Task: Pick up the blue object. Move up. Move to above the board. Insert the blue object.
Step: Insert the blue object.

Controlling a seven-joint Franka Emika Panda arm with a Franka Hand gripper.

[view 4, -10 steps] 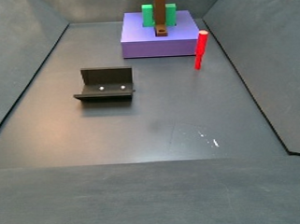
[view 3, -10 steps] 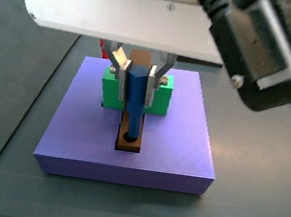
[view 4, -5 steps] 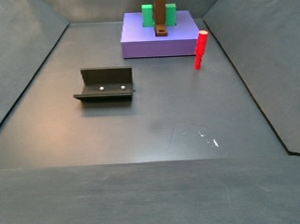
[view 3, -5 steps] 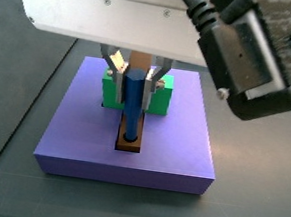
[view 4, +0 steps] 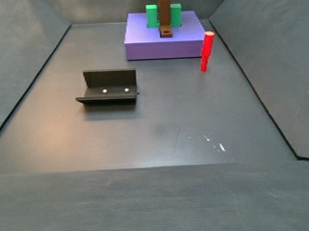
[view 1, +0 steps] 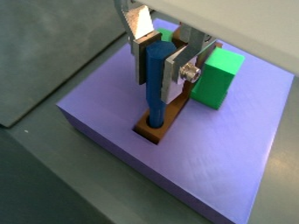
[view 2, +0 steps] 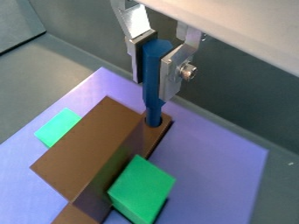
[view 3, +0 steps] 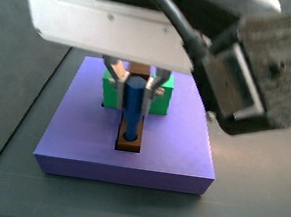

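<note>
The blue object (view 1: 153, 87) is a thin blue peg held upright between my gripper's fingers in both wrist views. My gripper (view 1: 158, 68) is shut on its upper half. It also shows in a wrist view (view 2: 156, 63). The peg's lower end sits in the round hole at one end of the board (view 1: 167, 121), a narrow brown strip (view 2: 100, 153) on the lavender slab. In a side view the blue object (view 3: 133, 109) stands on the board (view 3: 130, 145) below my gripper (view 3: 137, 77).
The lavender slab (view 3: 170, 149) carries the board, with a green block (view 1: 216, 77) beside it and green showing on both sides (view 2: 140, 185). A red peg (view 4: 208, 51) stands beside the slab (view 4: 148, 48). The fixture (view 4: 108, 87) stands on the grey floor.
The arm has sunk a little lower over the slab and fills more of the side view. The blue peg stays upright in the gripper with its lower end at the hole.
</note>
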